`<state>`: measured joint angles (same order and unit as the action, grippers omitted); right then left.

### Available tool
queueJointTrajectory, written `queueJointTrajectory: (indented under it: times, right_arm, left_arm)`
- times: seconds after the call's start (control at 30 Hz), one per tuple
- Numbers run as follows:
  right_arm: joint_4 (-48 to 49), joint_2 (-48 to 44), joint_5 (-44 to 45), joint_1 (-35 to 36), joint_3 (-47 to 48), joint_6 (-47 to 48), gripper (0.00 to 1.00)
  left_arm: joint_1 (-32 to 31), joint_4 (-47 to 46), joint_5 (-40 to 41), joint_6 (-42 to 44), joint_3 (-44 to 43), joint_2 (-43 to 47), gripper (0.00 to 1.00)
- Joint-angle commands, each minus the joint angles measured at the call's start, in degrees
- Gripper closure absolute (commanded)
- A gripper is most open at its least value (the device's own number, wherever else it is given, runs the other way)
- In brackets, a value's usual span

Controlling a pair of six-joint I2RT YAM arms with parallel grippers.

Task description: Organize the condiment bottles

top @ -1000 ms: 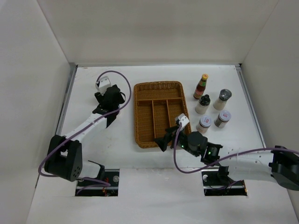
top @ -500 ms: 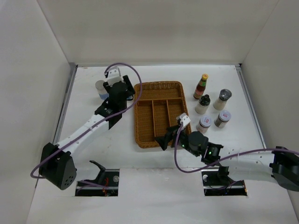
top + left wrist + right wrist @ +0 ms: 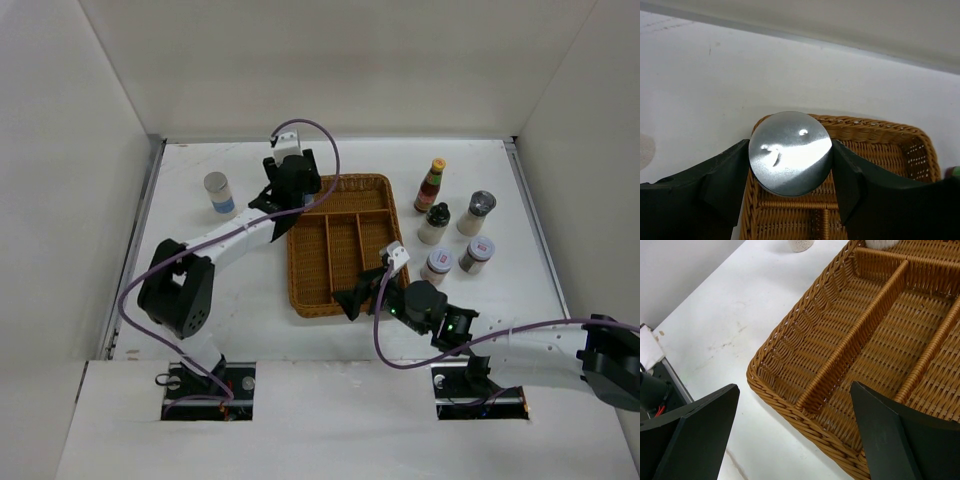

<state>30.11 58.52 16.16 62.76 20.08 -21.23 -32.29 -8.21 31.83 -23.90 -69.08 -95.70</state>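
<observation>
While your left tool (image 3: 790, 167) grips the grey-lidded jar (image 3: 790, 150) by its sides above the tray's (image 3: 875, 125) far left corner and the right tool (image 3: 360, 298) hangs open by its near edge, expect a light, rigid, probably slick, tippy thing, best held squarely across the body.

Five bottles (image 3: 434, 224) right of tray (image 3: 294, 250) — lone bottle (image 3: 217, 193) left

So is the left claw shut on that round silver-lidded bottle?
Shut. The left gripper's black fingers press both sides of the silver-lidded bottle, above the brown wicker tray's corner.
</observation>
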Motion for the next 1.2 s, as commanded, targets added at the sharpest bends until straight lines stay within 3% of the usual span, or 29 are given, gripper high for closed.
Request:
queueJointTrajectory:
  times: [0.0,0.17,0.37,0.6,0.73,0.87,1.0,1.17]
  right_arm:
    - [3.2,-0.4,1.0,-0.3,-0.1,-0.4,0.00]
    - [3.1,-0.3,1.0,-0.2,0.0,-0.4,0.00]
    - [2.6,-0.2,1.4,-0.2,0.2,-0.4,0.00]
    - [2.4,-0.8,2.0,-0.2,0.1,-0.3,0.00]
    - [2.2,-0.6,2.1,-0.2,0.3,-0.3,0.00]
    - [2.1,-1.0,2.4,-0.2,0.3,-0.3,0.00]
    - [1.9,-1.0,2.4,0.0,0.5,-0.1,0.00]
    - [1.7,-1.1,2.3,0.2,0.6,-0.4,0.00]
  left_arm:
    - [-0.1,-7.2,-1.1,0.4,-3.0,-0.2,0.68]
    - [-0.4,-8.2,-1.8,0.4,-1.5,-4.7,0.64]
    - [-1.3,-8.3,0.3,0.3,0.3,-5.5,0.32]
    - [-1.7,-7.6,1.6,0.7,1.5,-1.3,0.12]
    - [-0.6,-7.0,4.0,1.4,3.6,6.4,0.09]
    - [5.4,-2.8,6.2,0.6,5.4,12.3,0.08]
    - [13.2,6.6,3.3,-4.0,4.2,11.9,0.07]
    - [19.8,9.4,3.4,-5.6,4.6,9.0,0.08]
